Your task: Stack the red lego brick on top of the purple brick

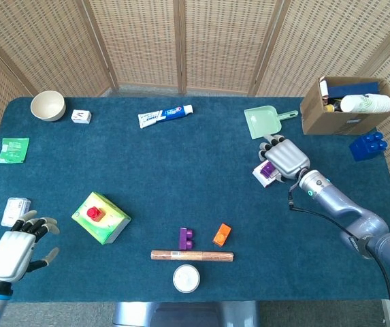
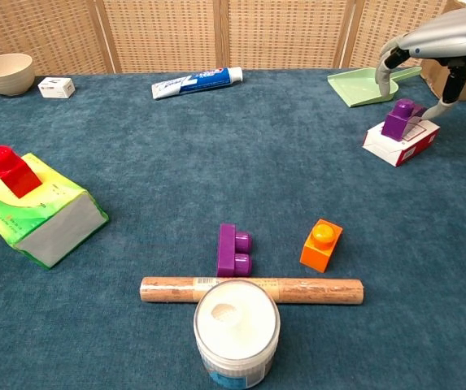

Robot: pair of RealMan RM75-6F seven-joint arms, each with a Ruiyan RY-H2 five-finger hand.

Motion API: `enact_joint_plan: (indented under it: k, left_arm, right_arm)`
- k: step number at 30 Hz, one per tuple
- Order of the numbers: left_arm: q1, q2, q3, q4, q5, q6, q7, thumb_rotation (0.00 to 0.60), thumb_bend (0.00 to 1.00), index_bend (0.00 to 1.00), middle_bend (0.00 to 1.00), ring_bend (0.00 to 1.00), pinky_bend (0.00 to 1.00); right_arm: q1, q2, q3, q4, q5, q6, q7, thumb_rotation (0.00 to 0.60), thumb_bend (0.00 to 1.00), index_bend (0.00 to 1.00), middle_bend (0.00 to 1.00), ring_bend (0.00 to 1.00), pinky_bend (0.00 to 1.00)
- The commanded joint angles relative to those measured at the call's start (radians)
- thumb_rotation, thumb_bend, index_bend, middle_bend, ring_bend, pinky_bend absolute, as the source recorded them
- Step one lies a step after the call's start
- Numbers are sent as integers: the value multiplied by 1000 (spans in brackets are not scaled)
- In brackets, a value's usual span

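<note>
The red brick (image 1: 95, 213) (image 2: 9, 171) stands on a green tissue box (image 1: 106, 221) at the left. One purple brick (image 1: 186, 238) (image 2: 233, 249) lies on its side at the centre front. A second purple brick (image 1: 268, 168) (image 2: 401, 119) sits on a small white and red box (image 2: 399, 142) at the right. My right hand (image 1: 284, 158) (image 2: 436, 36) hovers just over this second brick, fingers curved down around it, holding nothing. My left hand (image 1: 18, 248) hovers at the front left corner with its fingers apart, empty, left of the tissue box.
An orange brick (image 1: 222, 234), a wooden roller (image 1: 192, 256) and a white jar (image 1: 186, 278) crowd the centre front. A green dustpan (image 1: 263, 122), cardboard box (image 1: 348, 105) and blue brick (image 1: 367, 145) stand at the back right. Toothpaste (image 1: 165, 115) and a bowl (image 1: 47, 105) lie at the back.
</note>
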Motion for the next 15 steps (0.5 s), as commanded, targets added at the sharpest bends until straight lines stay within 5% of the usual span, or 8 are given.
enact_joint_plan:
  k: [1,15]
  left_arm:
    - [2,-1,0,1,-2,2,0,600,329,421,359,337,173]
    - [6,-7,-1,1,-9,1,11,600,329,420,359,337,172]
  right_arm:
    - [10,-12,-6,15,-2,-5,6,600,183,358,233,66,190]
    - [44,-59,-36,87,-11,-23,42,600,183,368,233,66,192]
